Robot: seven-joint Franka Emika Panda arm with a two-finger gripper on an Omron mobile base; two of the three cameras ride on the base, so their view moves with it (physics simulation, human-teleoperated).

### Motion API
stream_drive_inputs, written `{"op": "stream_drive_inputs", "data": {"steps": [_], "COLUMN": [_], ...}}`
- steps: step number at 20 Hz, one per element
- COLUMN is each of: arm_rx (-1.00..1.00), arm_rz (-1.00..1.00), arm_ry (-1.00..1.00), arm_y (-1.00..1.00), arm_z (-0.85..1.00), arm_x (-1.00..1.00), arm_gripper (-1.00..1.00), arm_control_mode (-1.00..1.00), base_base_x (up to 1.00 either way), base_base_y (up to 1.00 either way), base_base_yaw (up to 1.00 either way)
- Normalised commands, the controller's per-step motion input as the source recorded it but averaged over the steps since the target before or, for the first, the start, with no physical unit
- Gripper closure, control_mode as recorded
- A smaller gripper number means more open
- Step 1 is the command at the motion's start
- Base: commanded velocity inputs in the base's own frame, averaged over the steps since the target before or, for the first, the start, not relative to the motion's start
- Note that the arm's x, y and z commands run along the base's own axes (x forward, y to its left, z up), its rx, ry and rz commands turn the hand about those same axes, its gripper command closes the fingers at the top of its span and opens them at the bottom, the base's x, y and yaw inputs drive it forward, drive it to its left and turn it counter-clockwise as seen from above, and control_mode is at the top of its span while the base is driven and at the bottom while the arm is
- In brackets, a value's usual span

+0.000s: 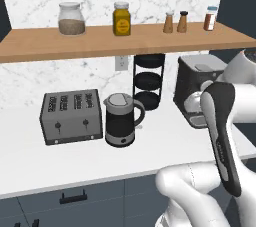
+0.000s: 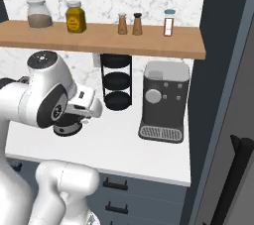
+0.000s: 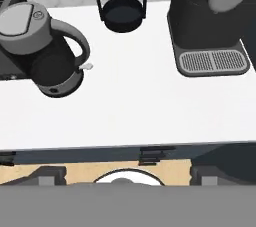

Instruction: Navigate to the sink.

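The sink is out of view. I face a white counter (image 1: 165, 146) with small appliances under a wooden shelf (image 1: 150, 41). My arm is folded in front of the counter, its forearm (image 1: 222, 136) at the right of the left base view. In the hand view my gripper (image 3: 129, 177) points down at the counter's front edge. Its fingertips (image 3: 47, 175) stand wide apart at the bottom, open, with nothing between them.
On the counter stand a grey toaster (image 1: 71, 116), a dark kettle (image 1: 120, 119), a black tiered rack (image 1: 148, 82) and a coffee machine (image 2: 163, 100). Jars and shakers line the shelf. A tall dark cabinet (image 2: 223, 120) closes off the right end. Drawers (image 1: 75, 196) run below.
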Motion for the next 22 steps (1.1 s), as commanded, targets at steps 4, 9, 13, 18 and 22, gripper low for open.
{"op": "stream_drive_inputs", "data": {"steps": [4, 9, 13, 18, 22], "arm_rx": [0.01, 0.00, 0.00, 0.00, 0.00], "arm_rz": [-0.03, 0.00, 0.00, 0.00, 0.00], "arm_ry": [-0.06, 0.00, 0.00, 0.00, 0.00], "arm_y": [0.00, 0.00, 0.00, 0.00, 0.00], "arm_z": [0.00, 0.00, 0.00, 0.00, 0.00], "arm_x": [-0.25, 0.00, 0.00, 0.00, 0.00], "arm_gripper": [-1.00, -1.00, -1.00, -1.00, -1.00], "arm_control_mode": [1.00, 1.00, 1.00, 1.00, 1.00], "base_base_x": [-0.75, -0.96, -0.39, -0.03, 0.11], "base_base_y": [0.22, 0.86, 1.00, 1.00, 1.00], "base_base_yaw": [-0.06, -0.02, 0.07, 0.06, 0.00]}}
